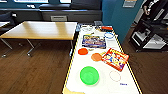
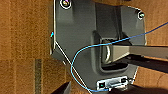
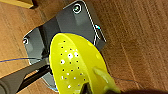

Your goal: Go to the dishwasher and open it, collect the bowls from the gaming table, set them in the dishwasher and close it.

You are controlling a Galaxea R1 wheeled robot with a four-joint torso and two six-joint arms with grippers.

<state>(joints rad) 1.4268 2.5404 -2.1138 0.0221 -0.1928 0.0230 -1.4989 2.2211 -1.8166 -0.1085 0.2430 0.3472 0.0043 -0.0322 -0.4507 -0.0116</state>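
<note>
The gaming table (image 1: 125, 75), white-topped with a thin yellow edge, stretches away right in front of me in the head view. On it sit a green bowl (image 1: 89, 75) near my end and two orange bowls (image 1: 83, 51) (image 1: 96, 57) further along, side by side. In the right wrist view a yellow perforated colander (image 3: 72, 65) hangs above the wooden floor, its handle (image 3: 105, 78) at my right gripper, which holds it. The left wrist view shows the robot's dark base and a blue cable over the floor. The dishwasher is out of view.
Two colourful game boxes (image 1: 93, 41) (image 1: 115, 59) and a blue-rimmed dish (image 1: 109, 35) also lie on the gaming table. A wooden-topped table (image 1: 40, 30) stands to the left. To the right are a teal wall (image 1: 120, 17), a black cart (image 1: 150, 35) and a person (image 1: 152, 7).
</note>
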